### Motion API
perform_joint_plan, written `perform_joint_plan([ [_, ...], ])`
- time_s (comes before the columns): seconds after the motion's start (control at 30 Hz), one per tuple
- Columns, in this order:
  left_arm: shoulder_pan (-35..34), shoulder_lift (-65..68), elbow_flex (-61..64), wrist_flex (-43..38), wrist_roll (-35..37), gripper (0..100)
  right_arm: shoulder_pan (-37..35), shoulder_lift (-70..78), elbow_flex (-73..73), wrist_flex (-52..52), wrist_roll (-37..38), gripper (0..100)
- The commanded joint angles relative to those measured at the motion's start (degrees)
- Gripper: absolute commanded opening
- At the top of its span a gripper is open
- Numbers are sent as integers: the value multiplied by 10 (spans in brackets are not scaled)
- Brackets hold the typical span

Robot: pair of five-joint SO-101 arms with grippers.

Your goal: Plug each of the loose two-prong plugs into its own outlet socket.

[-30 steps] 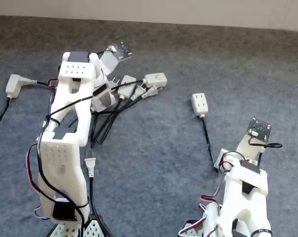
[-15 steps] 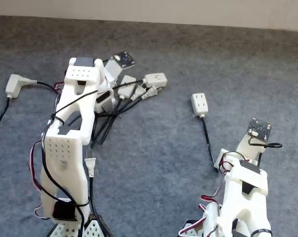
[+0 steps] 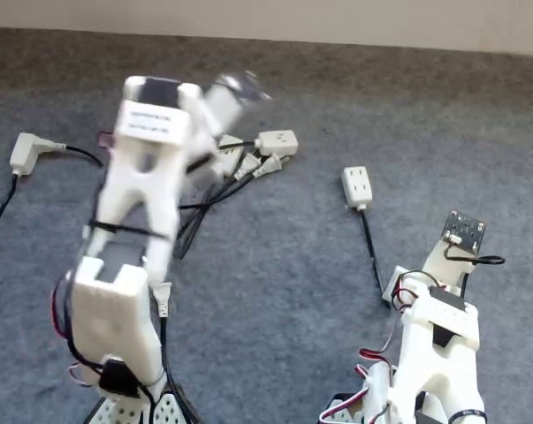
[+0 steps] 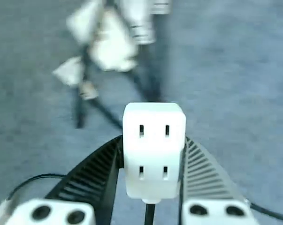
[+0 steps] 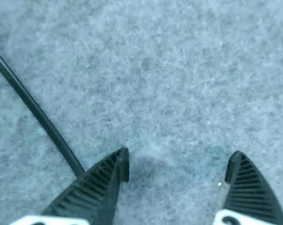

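On the grey carpet (image 3: 337,79), at the far middle of the high view, a tangle of white plugs (image 3: 248,163) on dark cords lies just beside a white outlet (image 3: 277,141); a second outlet (image 3: 356,187) lies apart from it, towards the right arm (image 3: 434,344); one two-prong plug (image 3: 163,299) lies beside the left arm (image 3: 142,177), near its base. The left gripper (image 4: 153,140) is clamped on an outlet block (image 4: 154,157), its four slots facing the wrist camera; the right gripper (image 5: 179,161) is spread wide and holds nothing, low over the carpet, a black cord (image 5: 35,110) beside one finger.
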Motion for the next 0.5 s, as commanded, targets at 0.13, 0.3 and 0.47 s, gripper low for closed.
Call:
perform_joint_plan([
  [0.13, 203, -90, 258, -43, 24, 4, -5, -15, -2, -8, 6, 324],
  [0.3, 240, -96, 376, -191, 25, 4, -4, -15, -2, -8, 6, 324],
  [0.47, 245, -59, 422, -241, 23, 6, -4, -15, -2, -8, 6, 324],
])
